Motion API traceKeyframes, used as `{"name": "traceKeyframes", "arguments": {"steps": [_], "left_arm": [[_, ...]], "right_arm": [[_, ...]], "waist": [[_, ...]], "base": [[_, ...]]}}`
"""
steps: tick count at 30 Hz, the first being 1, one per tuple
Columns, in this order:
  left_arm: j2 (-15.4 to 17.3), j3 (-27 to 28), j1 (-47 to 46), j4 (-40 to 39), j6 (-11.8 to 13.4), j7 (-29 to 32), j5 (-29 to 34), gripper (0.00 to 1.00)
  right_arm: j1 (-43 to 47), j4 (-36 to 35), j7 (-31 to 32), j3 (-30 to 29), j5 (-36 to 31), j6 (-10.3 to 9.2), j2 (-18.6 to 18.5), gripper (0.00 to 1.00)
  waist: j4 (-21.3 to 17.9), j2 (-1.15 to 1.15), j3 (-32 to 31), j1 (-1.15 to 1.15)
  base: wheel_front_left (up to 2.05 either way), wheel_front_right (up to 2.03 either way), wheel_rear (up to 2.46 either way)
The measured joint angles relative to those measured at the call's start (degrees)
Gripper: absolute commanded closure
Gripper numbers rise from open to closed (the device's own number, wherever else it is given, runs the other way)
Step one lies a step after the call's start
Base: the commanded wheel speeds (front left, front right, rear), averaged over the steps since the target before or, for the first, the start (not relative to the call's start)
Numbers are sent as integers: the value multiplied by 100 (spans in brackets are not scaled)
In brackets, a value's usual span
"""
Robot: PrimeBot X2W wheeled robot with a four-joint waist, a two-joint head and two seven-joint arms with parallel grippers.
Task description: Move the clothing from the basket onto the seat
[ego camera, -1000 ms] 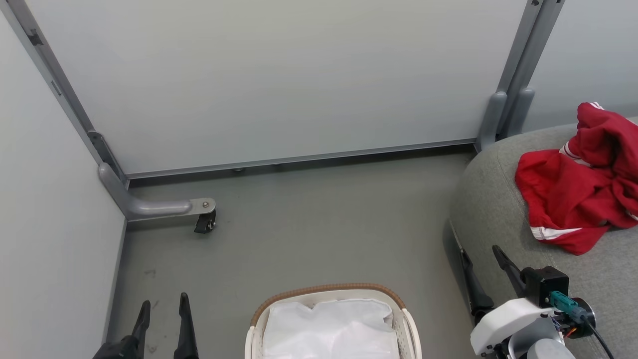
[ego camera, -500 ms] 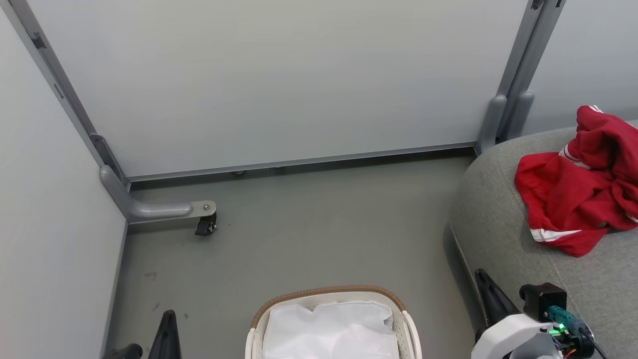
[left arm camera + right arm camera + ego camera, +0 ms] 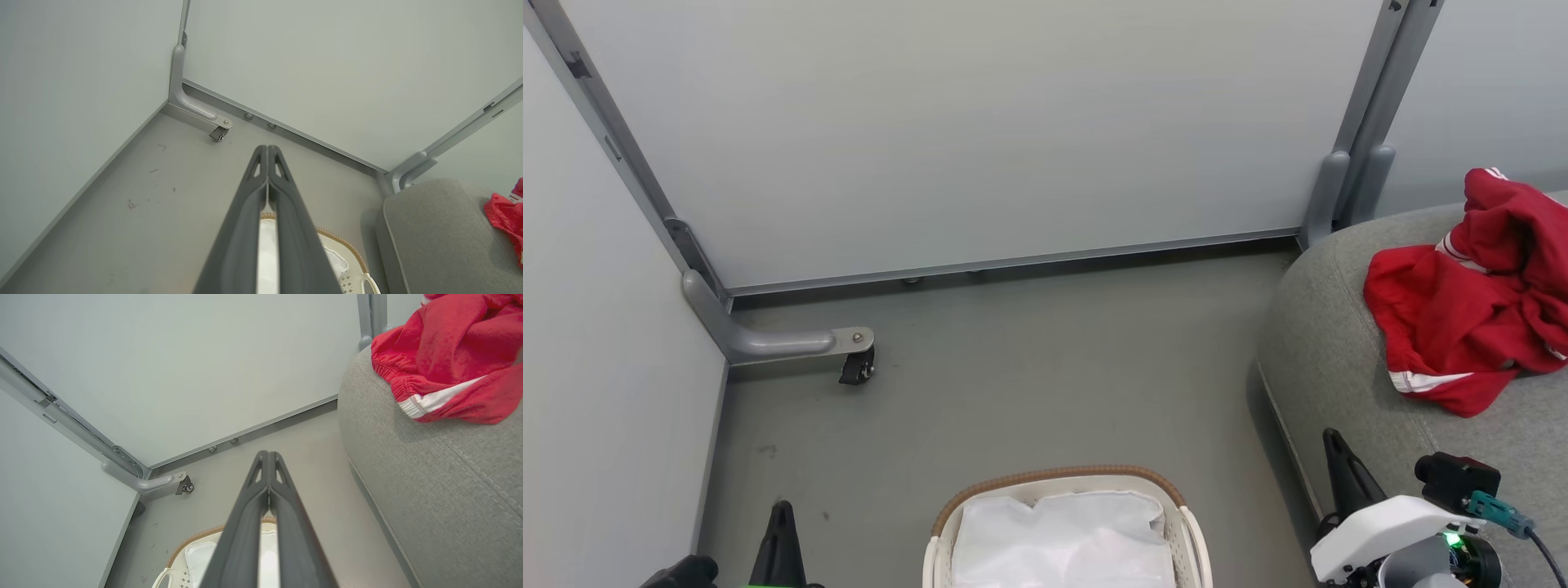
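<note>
The red clothing (image 3: 1470, 302) with white stripes lies crumpled on the grey seat (image 3: 1331, 351) at the right; it also appears as clothing (image 3: 445, 359) on the seat (image 3: 441, 477) in the right wrist view. The cream basket (image 3: 1062, 482) with a brown rim sits on the floor at the bottom centre, showing just its white liner. My left gripper (image 3: 783, 513) is shut and empty at the lower left, left of the basket. My right gripper (image 3: 1333, 441) is shut and empty beside the seat's front edge. Both wrist views show the fingertips pressed together, the left gripper (image 3: 267, 148) and the right gripper (image 3: 267, 454).
Pale partition walls (image 3: 980, 122) close off the back and left. A grey bracket with a caster wheel (image 3: 854, 369) sticks out from the back left corner. Grey floor (image 3: 1029, 376) lies between the walls, the basket and the seat.
Both grippers have shut, from fingers spread apart to fingers pressed together. Both have also dropped lower in the head view.
</note>
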Motion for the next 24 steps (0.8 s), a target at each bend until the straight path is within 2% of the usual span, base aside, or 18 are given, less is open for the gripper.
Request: {"name": "traceKeyframes", "arguments": {"steps": [24], "left_arm": [[-1, 266, -361, -125, -104, 547, -1936, 100]], "right_arm": [[-5, -348, 543, -231, 2120, 0, -7, 100]], "waist": [[-62, 0, 65, 0]], "base": [[0, 0, 0]]}}
